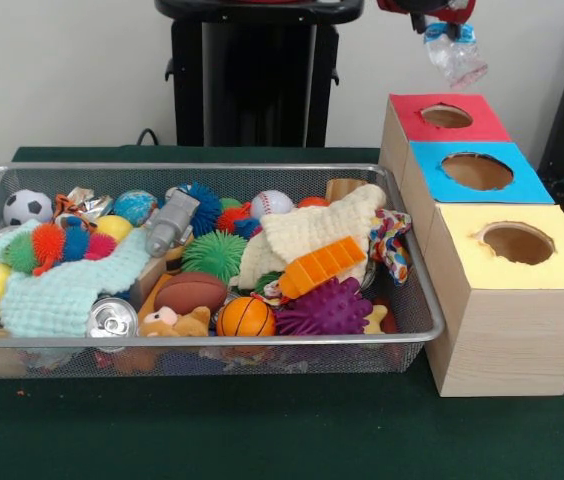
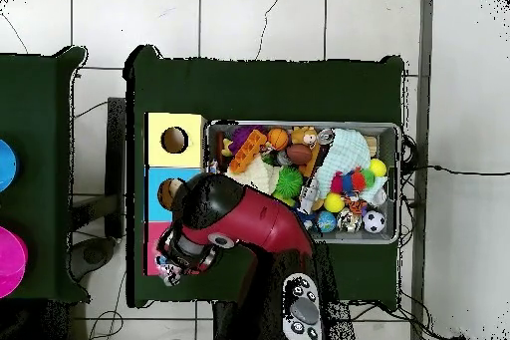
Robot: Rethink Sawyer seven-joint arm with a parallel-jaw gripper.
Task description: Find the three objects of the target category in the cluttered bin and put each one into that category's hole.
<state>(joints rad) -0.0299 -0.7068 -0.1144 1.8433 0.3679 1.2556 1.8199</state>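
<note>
My gripper [image 1: 440, 14] shows only at the top edge of the front view, partly open on a translucent blue and white crinkly wrapper [image 1: 454, 52]. The wrapper hangs above and slightly right of the hole [image 1: 447, 116] in the red-topped box. In the overhead view the arm [image 2: 244, 218] covers the red box, and the gripper end [image 2: 175, 262] sits over it. The wire mesh bin [image 1: 202, 168] stands to the left, full of toys; it also shows in the overhead view [image 2: 304, 125]. A crinkled shiny orange and silver piece [image 1: 80, 207] lies near the soccer ball.
Three wooden boxes stand in a row beside the bin: red top, blue top [image 1: 477, 172] and yellow top [image 1: 517, 243], each with a round hole. The bin holds balls, spiky toys, cloths [image 1: 57, 290], a silver can [image 1: 112, 318] and an orange block [image 1: 322, 266].
</note>
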